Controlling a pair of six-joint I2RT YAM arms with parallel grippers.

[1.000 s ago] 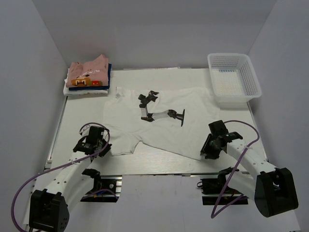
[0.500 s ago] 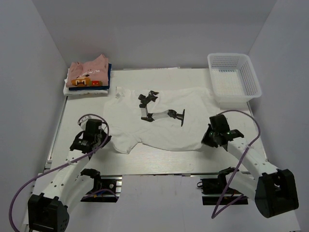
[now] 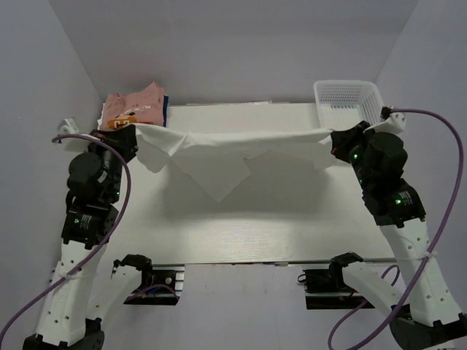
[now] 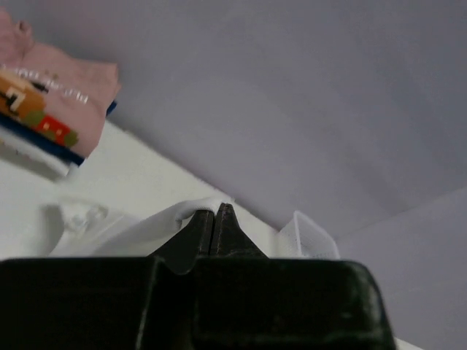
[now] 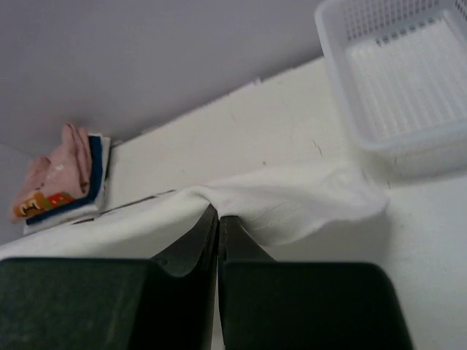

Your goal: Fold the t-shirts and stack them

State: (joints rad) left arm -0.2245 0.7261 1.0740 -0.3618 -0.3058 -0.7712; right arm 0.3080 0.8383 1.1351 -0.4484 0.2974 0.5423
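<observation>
Cloth: white t-shirt (image 3: 219, 157) is stretched aloft.
Left gripper (image 4: 214, 222): clenched on one end.
Right gripper (image 5: 217, 222): clenched on the other.

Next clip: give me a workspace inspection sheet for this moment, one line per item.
Surface: white table, mostly bare, with the shirt's shadow across it.
Job's things: large white t-shirt stretched in the air between both grippers, its middle hanging down; stack of folded shirts, pink on top, at the far left corner.
Clutter: white mesh basket at the far right corner.
Grippers: left gripper shut on one edge of the t-shirt; right gripper shut on the opposite edge.
Cables: purple cables loop beside both arms.
Surroundings: plain grey walls; nothing else seen.
</observation>
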